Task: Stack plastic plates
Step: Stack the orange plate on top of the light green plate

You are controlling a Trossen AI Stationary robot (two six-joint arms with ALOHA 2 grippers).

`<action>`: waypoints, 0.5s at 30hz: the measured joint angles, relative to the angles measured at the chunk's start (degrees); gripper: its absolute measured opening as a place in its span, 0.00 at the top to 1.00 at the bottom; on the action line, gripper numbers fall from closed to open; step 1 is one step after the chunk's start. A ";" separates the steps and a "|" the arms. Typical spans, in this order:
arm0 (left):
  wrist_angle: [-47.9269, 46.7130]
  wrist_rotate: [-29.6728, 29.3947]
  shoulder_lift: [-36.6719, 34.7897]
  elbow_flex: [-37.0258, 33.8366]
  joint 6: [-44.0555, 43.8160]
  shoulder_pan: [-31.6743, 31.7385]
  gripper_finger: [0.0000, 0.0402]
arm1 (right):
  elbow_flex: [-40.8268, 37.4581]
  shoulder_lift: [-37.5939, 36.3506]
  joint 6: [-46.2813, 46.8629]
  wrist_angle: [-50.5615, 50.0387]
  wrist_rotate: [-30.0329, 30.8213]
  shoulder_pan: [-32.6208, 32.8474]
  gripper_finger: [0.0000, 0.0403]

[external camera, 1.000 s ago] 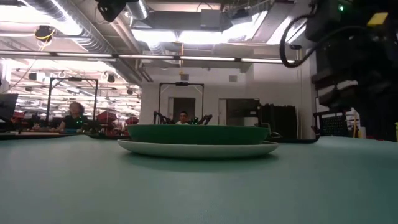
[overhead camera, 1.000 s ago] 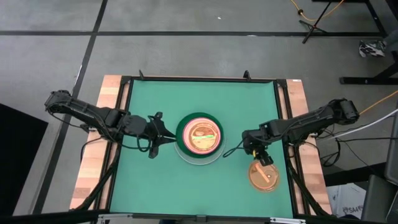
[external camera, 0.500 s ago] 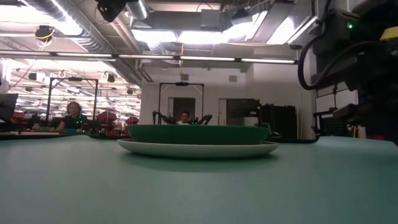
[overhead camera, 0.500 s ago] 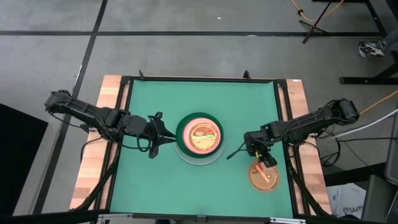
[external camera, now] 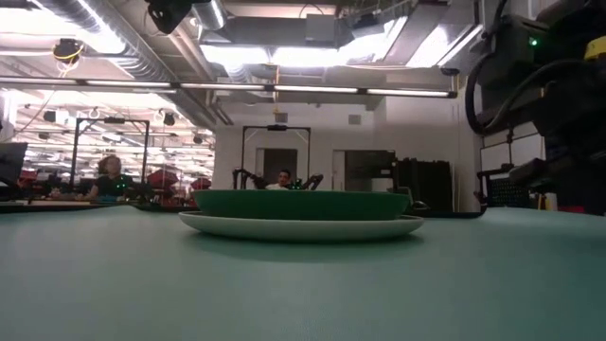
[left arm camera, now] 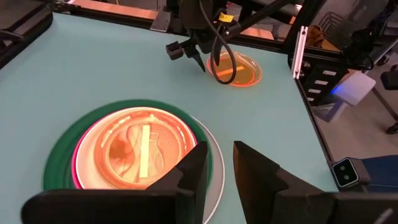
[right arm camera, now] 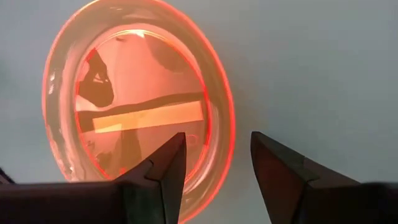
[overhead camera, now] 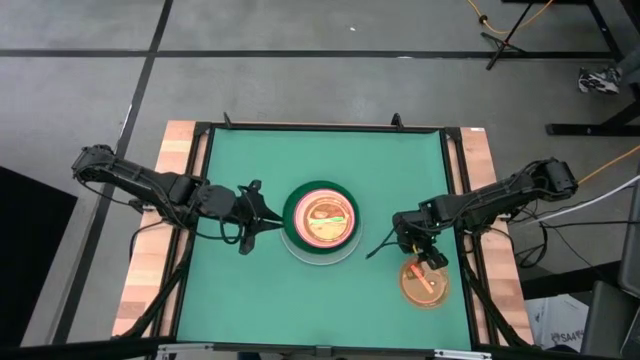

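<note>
Our right gripper hangs with its jaws apart, a moderate gap between the two dark fingers, and the near rim of the orange plate sits right in that gap, not yet pinched as far as we can tell. This small translucent plate lies alone on the green table, toward the right edge and near side, well apart from the stack at the centre. We judge that we are on the pick-up of the last loose plate: the next move calls for lowering so one finger slips under or inside the rim, closing on it, then lifting it and carrying it left to the stack. Our left gripper waits just left of the stack, its jaws narrowly parted and holding nothing. The left wrist view shows the layers from above: a pale plate at the bottom, a dark green plate on it, a magenta ring, and an orange-tinted top. The low view gives only the white plate and the green one in profile, and the orange plate does not show there at all. It does show people seated far off in the room.
</note>
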 joint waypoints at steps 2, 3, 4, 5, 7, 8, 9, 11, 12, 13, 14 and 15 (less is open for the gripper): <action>0.00 -0.01 0.00 0.00 -0.01 0.00 0.83 | 0.00 0.00 -1.11 0.01 -0.59 0.00 0.58; 0.00 -0.02 0.00 0.00 -0.01 0.00 0.83 | 0.00 0.00 -1.20 0.00 -0.58 0.00 0.58; 0.00 0.00 0.00 0.00 0.00 0.00 0.83 | 0.00 0.00 -1.21 0.00 -0.58 0.00 0.58; 0.00 -0.02 0.00 0.00 -0.01 0.00 0.83 | 0.00 0.00 -1.21 0.00 -0.56 0.00 0.58; 0.00 -0.02 0.00 0.00 -0.01 0.00 0.83 | 0.01 0.45 -1.21 0.04 -0.54 0.00 0.58; 0.00 -0.01 0.00 0.00 -0.01 0.00 0.83 | 0.02 0.80 -1.21 -0.02 -0.54 0.00 0.58; 0.00 -0.01 0.00 0.00 -0.01 0.00 0.83 | 0.00 1.29 -1.23 0.02 -0.54 0.00 0.58; 0.02 -0.02 0.00 0.00 -0.01 0.01 0.83 | 0.00 2.31 -1.25 0.28 -0.52 0.00 0.58; 0.00 -0.02 0.00 0.00 -0.01 0.00 0.83 | 0.02 2.83 -1.39 0.48 -0.49 0.00 0.58; 0.02 -0.02 0.00 0.00 -0.01 0.00 0.83 | 0.06 3.20 -1.66 0.66 -0.48 0.00 0.58; 0.02 -0.02 0.00 0.00 -0.01 0.02 0.83 | 0.09 3.49 -2.12 0.81 -0.51 0.00 0.58; 0.02 -0.02 0.00 0.00 -0.01 0.01 0.83 | 0.10 3.72 -2.46 0.96 -0.54 -0.01 0.58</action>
